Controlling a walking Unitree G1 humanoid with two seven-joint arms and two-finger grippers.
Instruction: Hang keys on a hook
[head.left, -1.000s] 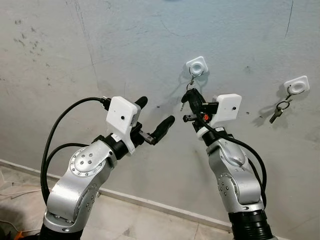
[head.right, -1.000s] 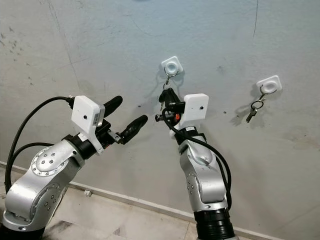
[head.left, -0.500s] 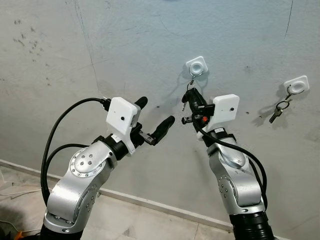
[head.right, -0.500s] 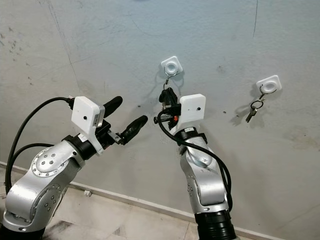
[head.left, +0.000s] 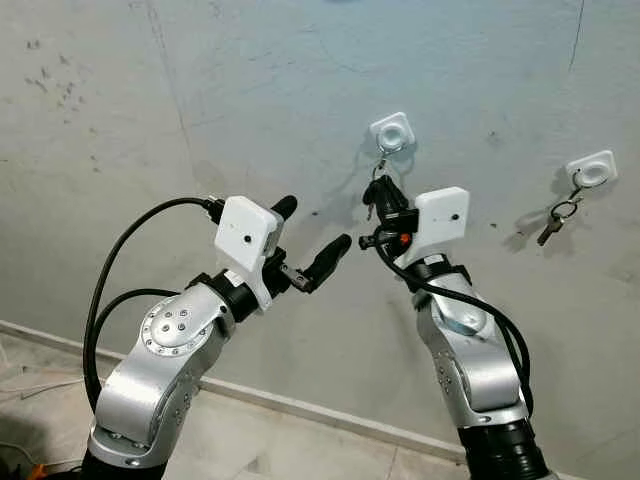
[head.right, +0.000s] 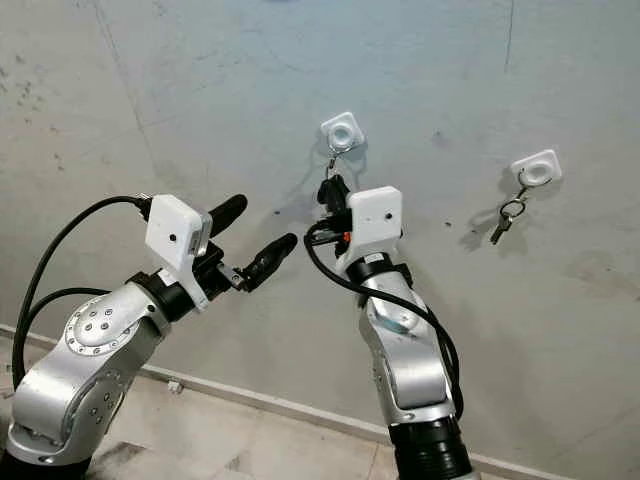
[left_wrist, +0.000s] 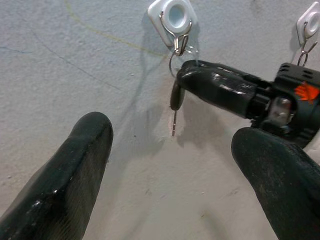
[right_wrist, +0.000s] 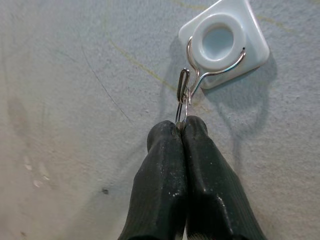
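Two white hooks on a grey plaster wall. Near hook (head.left: 391, 132) sits high, about mid-wall; second hook (head.left: 591, 170) is further toward the wall's right edge, slightly lower.

Right gripper (right_wrist: 182, 125) is raised to the wall directly beneath the near hook. Fingers pressed together, clenched on the key ring (right_wrist: 183, 95); the thin metal ring comes out from between the fingertips and is looped over the hook's wire (right_wrist: 210, 72). The ring's lower part is hidden in the pinch.

In the left wrist view, a key (left_wrist: 175, 102) with a dark head hangs below the near hook, blade pointing down, close against the wall, just beside the right gripper's finger (left_wrist: 220, 90). Key is on the ring, ring is on the wire, gripper not yet let go.

Left gripper (head.left: 312, 238) is held up in front of the wall, to the left of the right arm and lower than the hook, pointing toward it. Fingers spread apart, released, grasping nothing; well apart from the key.

Second hook carries its own set of keys (head.left: 553, 222), dangling on a ring against the wall, touched by neither gripper.

A pale skirting strip (head.left: 300, 405) runs along the wall's bottom edge, where it meets the floor (head.left: 240, 440).
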